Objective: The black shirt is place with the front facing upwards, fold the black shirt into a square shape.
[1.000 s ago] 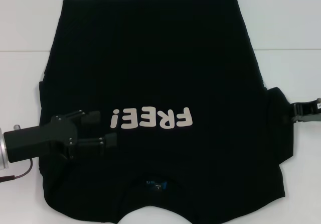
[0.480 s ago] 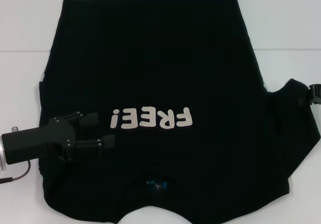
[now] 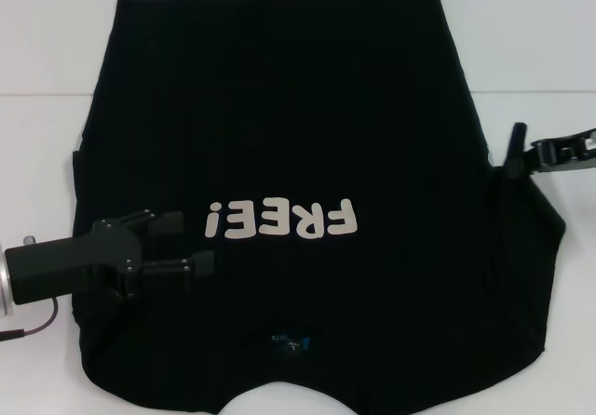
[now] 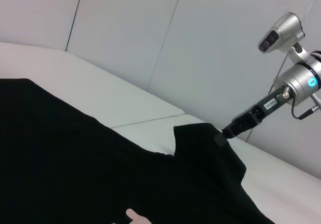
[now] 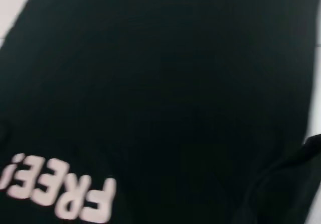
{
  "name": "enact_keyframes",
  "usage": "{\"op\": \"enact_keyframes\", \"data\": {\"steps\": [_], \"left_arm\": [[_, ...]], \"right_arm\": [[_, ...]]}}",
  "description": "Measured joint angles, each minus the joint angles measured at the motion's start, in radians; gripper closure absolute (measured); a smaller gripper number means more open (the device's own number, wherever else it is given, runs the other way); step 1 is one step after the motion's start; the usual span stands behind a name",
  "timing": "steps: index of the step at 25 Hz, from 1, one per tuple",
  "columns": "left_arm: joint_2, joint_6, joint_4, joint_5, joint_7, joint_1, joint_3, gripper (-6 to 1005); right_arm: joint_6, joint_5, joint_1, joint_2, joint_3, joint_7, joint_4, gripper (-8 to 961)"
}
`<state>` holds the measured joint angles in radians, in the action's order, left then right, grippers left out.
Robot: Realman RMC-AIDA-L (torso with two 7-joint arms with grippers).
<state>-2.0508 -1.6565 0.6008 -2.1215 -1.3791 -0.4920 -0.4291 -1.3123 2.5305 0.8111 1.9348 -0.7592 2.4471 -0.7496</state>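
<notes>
One shirt [image 3: 298, 154] lay front-up across the white surface [image 3: 531, 52]. The right end effector [image 3: 521, 157] was clamped on the right sleeve, lifting it; it should carry it inward flat and evenly. The left end effector [image 3: 191, 241], fingers apart, hovered over the left chest.

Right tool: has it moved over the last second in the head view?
Yes. The right tool now sits farther up the table than before, holding the sleeve raised off the shirt. The left tool has barely shifted.
</notes>
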Motion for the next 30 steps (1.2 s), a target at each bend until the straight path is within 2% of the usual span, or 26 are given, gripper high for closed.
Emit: {"op": "enact_keyframes", "data": {"steps": [11, 20, 22, 26, 30], "left_arm": [[0.000, -0.003, 0.001, 0.000, 0.000, 0.000, -0.001, 50], [0.000, -0.002, -0.001, 0.000, 0.000, 0.000, -0.002, 50], [0.000, -0.001, -0.002, 0.000, 0.000, 0.000, -0.002, 50], [0.000, -0.003, -0.003, 0.000, -0.001, 0.000, -0.001, 50], [0.000, -0.002, -0.005, 0.001, -0.007, 0.001, 0.000, 50]], "right_arm": [[-0.027, -0.025, 0.034, 0.040, -0.026, -0.035, 0.010, 831], [-0.057, -0.071, 0.039, 0.047, -0.028, -0.059, 0.024, 784], [-0.101, -0.145, 0.038, 0.044, -0.023, -0.098, 0.046, 774], [-0.148, -0.287, 0.026, 0.015, -0.016, -0.157, 0.118, 753], [-0.135, -0.329, -0.003, -0.003, 0.022, -0.184, 0.156, 564]]}}
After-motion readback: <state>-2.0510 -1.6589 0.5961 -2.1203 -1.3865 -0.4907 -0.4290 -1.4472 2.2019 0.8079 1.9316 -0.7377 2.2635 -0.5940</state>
